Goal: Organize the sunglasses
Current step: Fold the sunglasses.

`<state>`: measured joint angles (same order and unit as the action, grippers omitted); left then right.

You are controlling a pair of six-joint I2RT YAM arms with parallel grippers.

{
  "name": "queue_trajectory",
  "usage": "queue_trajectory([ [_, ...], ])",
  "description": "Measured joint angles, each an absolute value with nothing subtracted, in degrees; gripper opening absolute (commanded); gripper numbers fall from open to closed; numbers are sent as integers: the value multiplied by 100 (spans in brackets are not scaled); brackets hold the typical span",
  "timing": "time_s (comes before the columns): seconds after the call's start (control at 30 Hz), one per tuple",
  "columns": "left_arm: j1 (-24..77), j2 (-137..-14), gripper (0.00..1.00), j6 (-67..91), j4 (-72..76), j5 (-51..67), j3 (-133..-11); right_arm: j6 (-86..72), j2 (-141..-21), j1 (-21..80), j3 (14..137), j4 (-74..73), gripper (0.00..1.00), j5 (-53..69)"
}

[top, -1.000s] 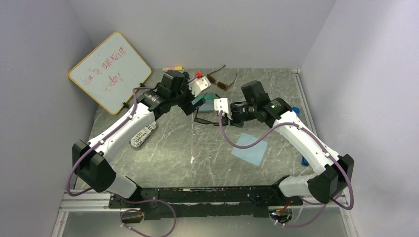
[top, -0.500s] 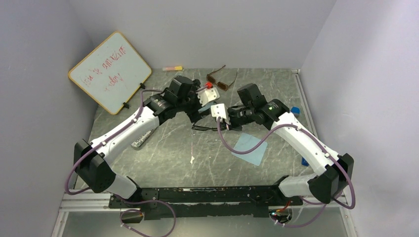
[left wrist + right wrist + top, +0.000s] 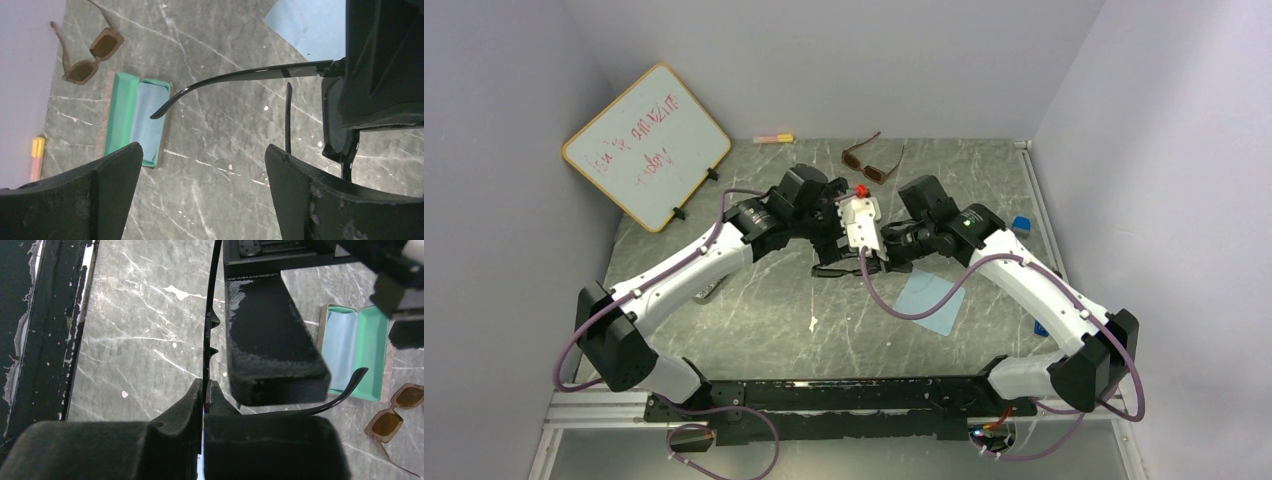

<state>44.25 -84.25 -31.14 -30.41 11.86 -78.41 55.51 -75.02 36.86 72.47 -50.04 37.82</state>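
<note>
Above the table (image 3: 205, 200), slim black sunglasses (image 3: 240, 75) with long curved temples.

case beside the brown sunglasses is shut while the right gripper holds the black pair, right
No, the case lies open, green lining up, as the left wrist view shows. It is beside the brown sunglasses, and the right gripper does hold the black pair.

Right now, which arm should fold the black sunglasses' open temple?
Probably left. The left gripper is open, facing the black sunglasses' free temple; the right gripper is shut on their frame.
</note>
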Motion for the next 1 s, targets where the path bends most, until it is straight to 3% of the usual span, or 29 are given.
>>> queue_trajectory([
  [0.63, 4477, -8416, 96, -2939, -3068, 1315, -7813, 5651, -7498, 3806, 7196, -4991, 0, 3771],
  [1.0, 3647, -8414, 96, -2394, -2753, 681, -8460, 5800, -7476, 3933, 7170, -5063, 0, 3754],
])
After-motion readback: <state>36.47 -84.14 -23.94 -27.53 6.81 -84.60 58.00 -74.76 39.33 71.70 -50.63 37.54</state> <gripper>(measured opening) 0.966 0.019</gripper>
